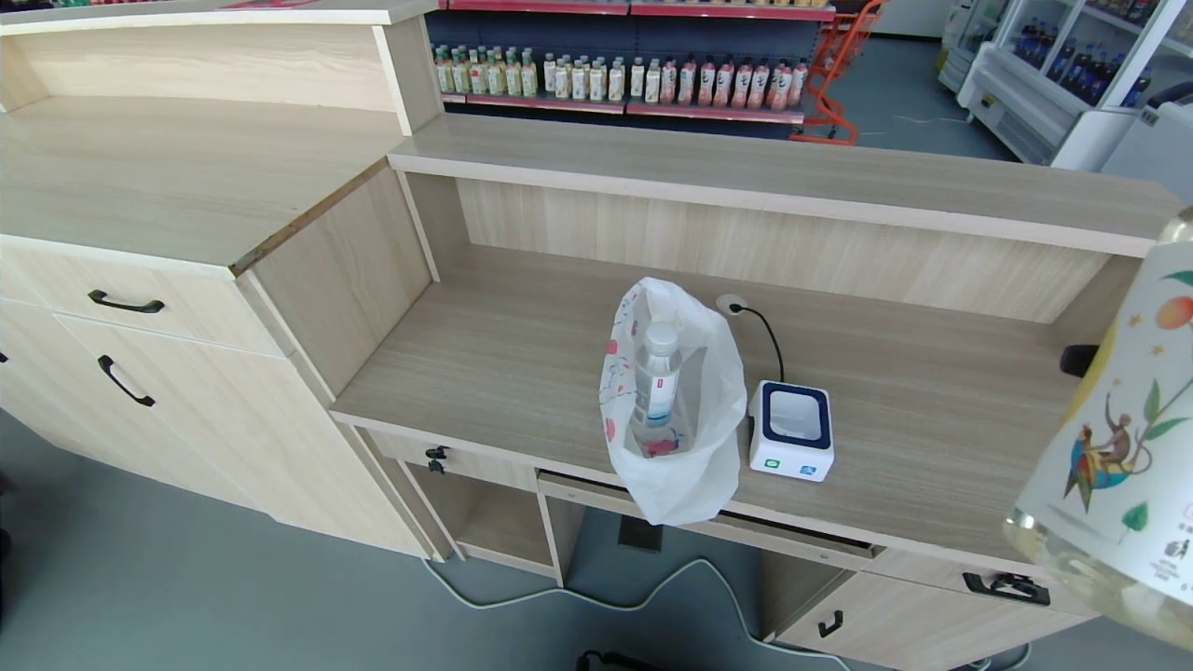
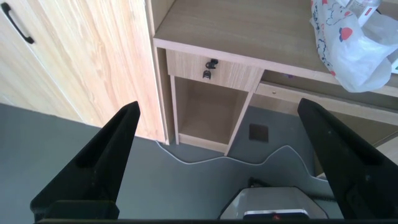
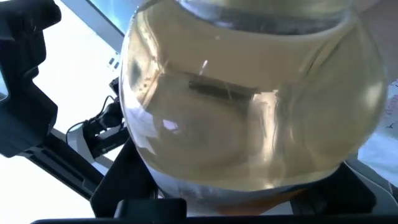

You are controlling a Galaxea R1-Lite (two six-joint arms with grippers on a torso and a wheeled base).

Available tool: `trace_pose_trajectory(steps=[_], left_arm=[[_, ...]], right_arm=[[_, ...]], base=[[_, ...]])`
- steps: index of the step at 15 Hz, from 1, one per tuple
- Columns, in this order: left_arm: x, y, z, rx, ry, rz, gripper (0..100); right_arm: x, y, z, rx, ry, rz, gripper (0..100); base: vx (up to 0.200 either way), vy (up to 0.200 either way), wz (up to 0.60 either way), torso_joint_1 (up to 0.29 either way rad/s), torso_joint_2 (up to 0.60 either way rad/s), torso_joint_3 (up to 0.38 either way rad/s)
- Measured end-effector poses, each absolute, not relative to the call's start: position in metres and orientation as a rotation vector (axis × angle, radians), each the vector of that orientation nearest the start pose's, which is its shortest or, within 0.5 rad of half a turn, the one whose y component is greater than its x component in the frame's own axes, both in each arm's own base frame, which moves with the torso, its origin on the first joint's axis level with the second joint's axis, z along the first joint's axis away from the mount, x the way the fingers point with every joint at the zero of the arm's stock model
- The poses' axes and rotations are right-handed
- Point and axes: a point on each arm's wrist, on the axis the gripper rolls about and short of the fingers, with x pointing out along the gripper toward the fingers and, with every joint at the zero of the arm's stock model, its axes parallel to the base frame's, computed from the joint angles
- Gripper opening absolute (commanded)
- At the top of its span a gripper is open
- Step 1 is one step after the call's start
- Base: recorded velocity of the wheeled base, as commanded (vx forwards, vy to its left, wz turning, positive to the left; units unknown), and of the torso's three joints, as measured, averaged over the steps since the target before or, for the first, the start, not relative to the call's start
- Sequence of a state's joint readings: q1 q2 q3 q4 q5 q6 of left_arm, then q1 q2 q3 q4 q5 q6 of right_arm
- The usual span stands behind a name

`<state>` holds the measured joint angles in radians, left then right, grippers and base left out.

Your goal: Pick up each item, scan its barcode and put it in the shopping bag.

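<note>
Nearest the lens, a big drink bottle (image 1: 1118, 410) of pale yellow liquid hangs in the air at the robot's right, over the right end of the counter (image 1: 932, 391). The right gripper (image 3: 242, 196) is closed around it, dark fingers showing on either side of it, below its rounded shoulder. Its long axis runs close to upright with a slight lean, base down and toward the camera, neck end up and out of sight; where its barcode sits I cannot tell. The coming move turns on the scanner (image 1: 792, 429), which lies on the counter lower than the bottle and off to the robot's left, window facing up, its cable (image 1: 766, 335) trailing toward the back. By my reading the label must be swung leftward and down over that window. Just beside the scanner, on its left, the white shopping bag (image 1: 671, 401) stands open with a water bottle (image 1: 658, 373) upright inside. The right arm is plainly the nearer one. The left gripper (image 2: 219, 109) is spread wide and holds nothing, low in front of the counter, with the bag's hanging edge (image 2: 354, 50) off to one side
</note>
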<state>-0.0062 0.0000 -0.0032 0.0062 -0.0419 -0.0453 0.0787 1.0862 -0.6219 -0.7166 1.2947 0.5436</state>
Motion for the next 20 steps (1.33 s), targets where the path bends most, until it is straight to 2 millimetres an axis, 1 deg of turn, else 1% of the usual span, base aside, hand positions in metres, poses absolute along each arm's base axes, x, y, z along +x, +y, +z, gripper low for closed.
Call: trace_pose_trajectory(steps=[3,6,20], left_arm=[[-0.0231,-0.0008,0.0757,-0.046,0.004,-0.048,100],[-0.0231,-0.0008,0.0757,-0.046,0.004,-0.048,100],[-0.0231,-0.0008,0.0757,-0.046,0.004,-0.048,100]], right_arm=[[0.1240,0.0370,0.2724,0.298,0.160,1.421,0],[0.1209,0.0396,0.2704,0.297,0.164,1.443,0],[0.1204,0.0404,0.2672,0.293,0.164,1.448,0]], base=[[0.000,0.000,0.00,0.000,0.00,0.000],[0.000,0.000,0.00,0.000,0.00,0.000],[0.000,0.000,0.00,0.000,0.00,0.000]])
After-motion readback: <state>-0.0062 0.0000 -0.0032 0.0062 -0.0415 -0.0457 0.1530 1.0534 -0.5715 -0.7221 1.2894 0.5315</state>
